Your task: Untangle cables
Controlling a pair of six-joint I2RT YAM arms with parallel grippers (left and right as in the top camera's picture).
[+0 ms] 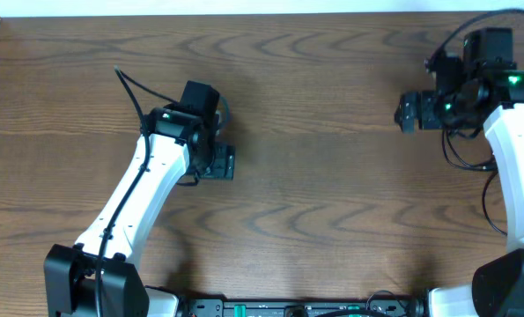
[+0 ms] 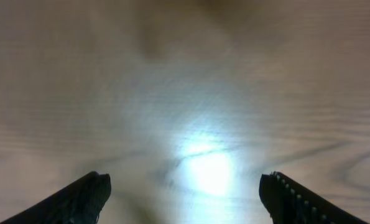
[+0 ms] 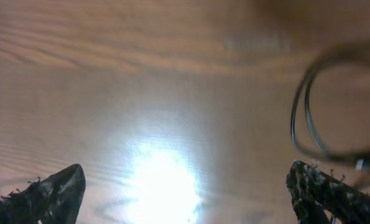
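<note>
A thin black cable (image 3: 295, 124) curls in a loop on the wood at the right of the right wrist view, just beyond my right fingertip. Overhead, thin black cord (image 1: 466, 157) loops beside the right arm; I cannot tell it from the arm's own wiring. The white cable does not show in any view. My right gripper (image 3: 186, 169) (image 1: 409, 113) stands open at the far right of the table with only bare wood between its fingers. Left of centre, my left gripper (image 2: 185, 180) (image 1: 217, 163) is also open over bare table, holding nothing.
The wooden table (image 1: 323, 194) fills all views, with a bright glare under each wrist. A thin black cord (image 1: 129, 88) sticks out up-left from behind the left arm. The table's far edge runs along the top of the overhead view.
</note>
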